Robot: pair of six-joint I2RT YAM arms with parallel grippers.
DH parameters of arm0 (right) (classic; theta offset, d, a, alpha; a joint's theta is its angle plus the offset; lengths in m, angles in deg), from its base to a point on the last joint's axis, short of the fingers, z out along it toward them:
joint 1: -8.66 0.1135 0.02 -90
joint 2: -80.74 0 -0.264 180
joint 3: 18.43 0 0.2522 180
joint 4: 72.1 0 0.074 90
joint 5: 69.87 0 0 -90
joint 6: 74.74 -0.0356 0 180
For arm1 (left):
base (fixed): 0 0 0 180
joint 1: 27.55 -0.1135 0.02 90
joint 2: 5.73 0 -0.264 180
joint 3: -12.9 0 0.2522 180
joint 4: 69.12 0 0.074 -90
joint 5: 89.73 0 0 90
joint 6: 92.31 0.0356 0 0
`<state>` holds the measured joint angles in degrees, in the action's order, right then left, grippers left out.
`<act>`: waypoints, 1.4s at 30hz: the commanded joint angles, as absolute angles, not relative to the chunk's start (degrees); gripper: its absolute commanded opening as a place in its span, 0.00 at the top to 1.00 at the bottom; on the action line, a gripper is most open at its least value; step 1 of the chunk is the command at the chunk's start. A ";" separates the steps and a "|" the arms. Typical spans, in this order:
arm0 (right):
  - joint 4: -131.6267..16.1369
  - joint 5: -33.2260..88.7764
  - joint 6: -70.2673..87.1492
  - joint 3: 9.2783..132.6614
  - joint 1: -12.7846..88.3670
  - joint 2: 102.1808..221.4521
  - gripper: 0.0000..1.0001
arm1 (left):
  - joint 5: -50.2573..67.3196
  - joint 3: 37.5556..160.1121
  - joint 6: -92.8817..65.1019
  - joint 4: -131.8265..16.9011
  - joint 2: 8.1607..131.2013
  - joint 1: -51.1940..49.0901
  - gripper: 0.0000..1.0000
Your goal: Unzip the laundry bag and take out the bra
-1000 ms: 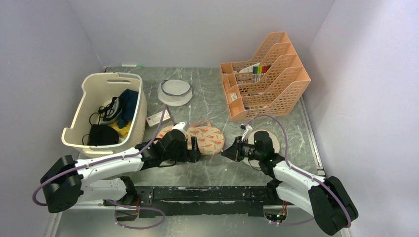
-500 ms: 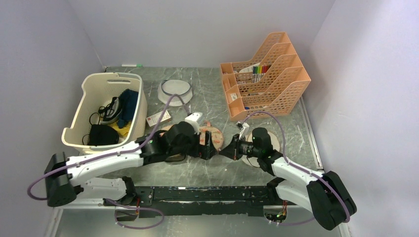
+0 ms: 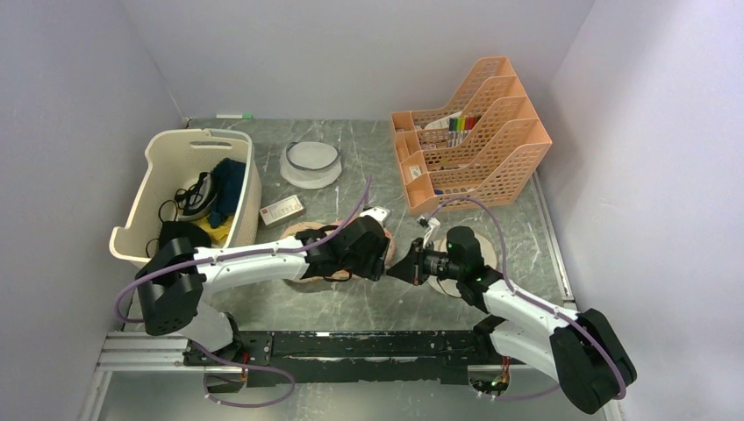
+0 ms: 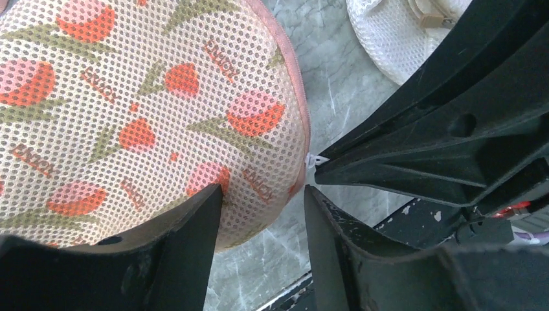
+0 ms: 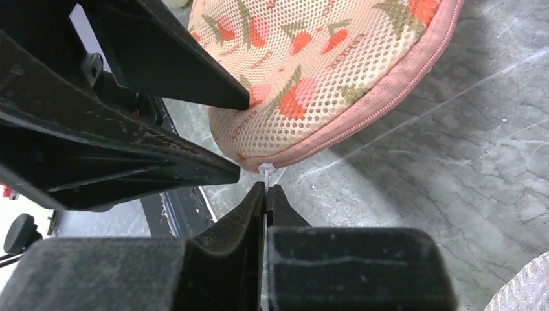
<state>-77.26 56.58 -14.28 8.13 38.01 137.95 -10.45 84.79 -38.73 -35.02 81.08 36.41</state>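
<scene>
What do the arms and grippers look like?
The left arm and right arm have white links, black joints, each with a loose purple cable. The left gripper and right gripper are matte black, with two tapered, scuffed fingers.

The laundry bag (image 4: 129, 116) is peach mesh printed with red and pink flowers, green leaves and small reddish lettering, edged by a pink zip with a white zip pull (image 5: 266, 170). The tabletop (image 5: 453, 162) is grey-green marble with pale veins. The left gripper (image 4: 262, 194) and right gripper (image 5: 265, 193) have black jaws. The slotted basket (image 3: 248, 189) is cream, the file rack (image 3: 504, 171) peach-orange.
</scene>
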 commanded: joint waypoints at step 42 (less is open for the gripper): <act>-78.94 53.07 -20.85 3.72 40.04 134.05 1.00 | -8.20 83.59 -40.81 -35.55 78.80 39.75 0.31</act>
<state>-80.30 53.39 -19.05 4.68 39.82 139.06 -7.94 79.02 -42.34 -36.18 73.30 38.18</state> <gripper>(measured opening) 0.009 0.691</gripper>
